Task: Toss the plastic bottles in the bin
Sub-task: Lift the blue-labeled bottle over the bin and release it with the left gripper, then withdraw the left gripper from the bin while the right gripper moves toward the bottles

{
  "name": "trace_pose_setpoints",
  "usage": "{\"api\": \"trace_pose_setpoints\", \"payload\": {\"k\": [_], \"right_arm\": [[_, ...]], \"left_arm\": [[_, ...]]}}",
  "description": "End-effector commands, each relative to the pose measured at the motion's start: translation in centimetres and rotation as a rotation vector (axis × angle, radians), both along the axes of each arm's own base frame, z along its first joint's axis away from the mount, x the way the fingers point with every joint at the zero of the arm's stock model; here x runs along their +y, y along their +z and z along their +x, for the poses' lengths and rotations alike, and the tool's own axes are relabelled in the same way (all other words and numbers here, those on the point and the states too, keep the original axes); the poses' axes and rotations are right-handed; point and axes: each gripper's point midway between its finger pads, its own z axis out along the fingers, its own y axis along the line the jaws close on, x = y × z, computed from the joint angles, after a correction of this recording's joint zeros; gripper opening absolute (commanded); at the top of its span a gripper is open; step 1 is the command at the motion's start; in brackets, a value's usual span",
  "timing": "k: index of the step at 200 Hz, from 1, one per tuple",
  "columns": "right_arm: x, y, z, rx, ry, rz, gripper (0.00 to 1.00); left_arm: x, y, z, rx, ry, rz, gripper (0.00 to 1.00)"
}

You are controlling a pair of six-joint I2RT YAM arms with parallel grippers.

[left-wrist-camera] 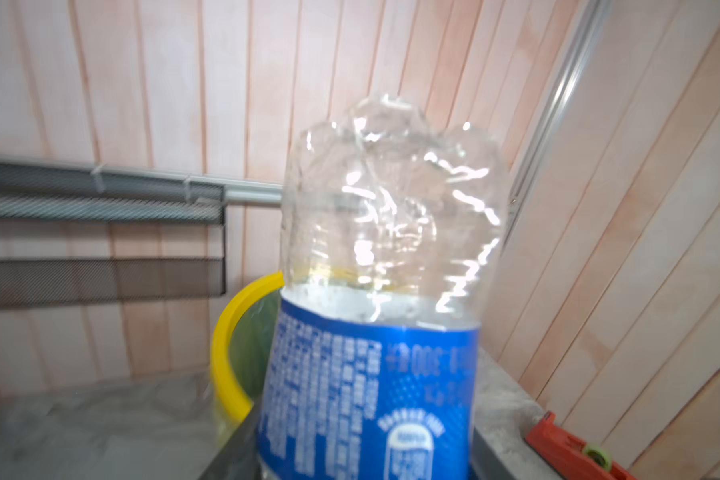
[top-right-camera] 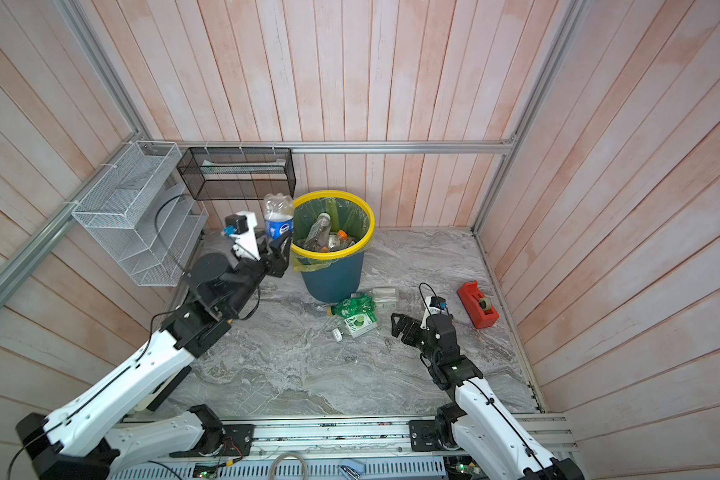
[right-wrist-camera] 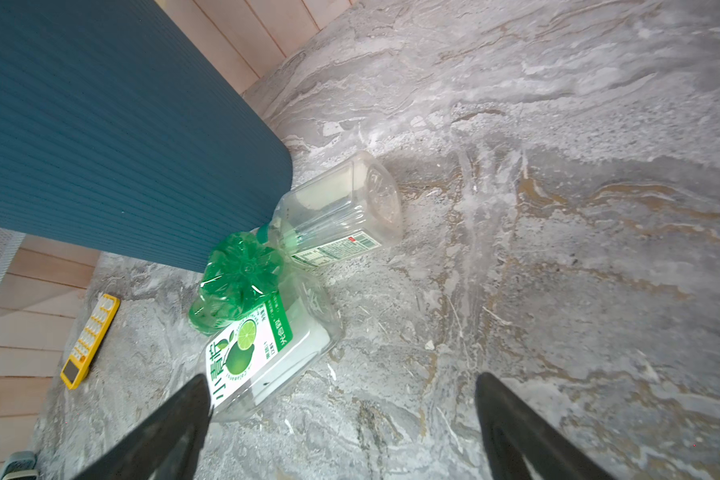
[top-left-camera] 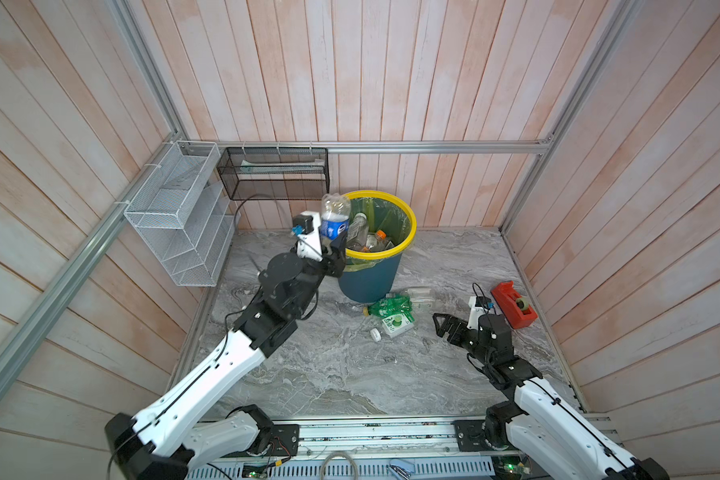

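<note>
blue-label bottle (left-wrist-camera: pixel 375 249): label end cut off, left wrist view
bin (left-wrist-camera: pixel 225 345): rim mostly hidden behind that bottle, blurred
right gripper (right-wrist-camera: pixel 341 378): finger bases cut off

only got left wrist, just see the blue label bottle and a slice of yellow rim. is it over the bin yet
observer: not quite. in a top view the blue-label bottle, bottom up in the left gripper, stands just left of the bin rim, not over the opening.
operator: any more to pick up
observer: three lie at the bin's foot: a green bottle, a lime-label bottle and a clear bottle.
operator: right arm busy
observer: no, the right gripper is open and empty, facing those three.
</note>
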Motion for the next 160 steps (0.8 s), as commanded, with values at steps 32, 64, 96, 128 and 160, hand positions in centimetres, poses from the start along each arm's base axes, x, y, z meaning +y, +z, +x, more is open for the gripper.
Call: {"api": "trace_pose_setpoints", "payload": {"k": [32, 64, 96, 128, 160], "right_arm": [[0.2, 2.1, -0.2, -0.054, 0.03, -0.008, 0.99], [-0.6, 2.0, -0.7, -0.054, 0.004, -0.029, 0.99], [-1.1, 1.4, -0.7, -0.037, -0.013, -0.051, 0.99], [-1.2, 1.3, -0.1, -0.029, -0.021, -0.062, 0.99], [-0.5, 1.5, 0.7, -0.021, 0.0, -0.044, 0.99]], "left_arm": [[-3.4, -2.8, 5.3, 0.199, -0.076, 0.054, 0.89], [-1.7, 0.5, 3.6, 0.095, -0.04, 0.018, 1.0], [-0.8, 0.7, 1.1, 0.056, -0.049, 0.015, 1.0], [-0.3, -1.9, -1.0, 0.074, -0.049, 0.017, 1.0], [0.3, -6.3, -3.3, 0.108, -0.034, 0.042, 1.0]]}}
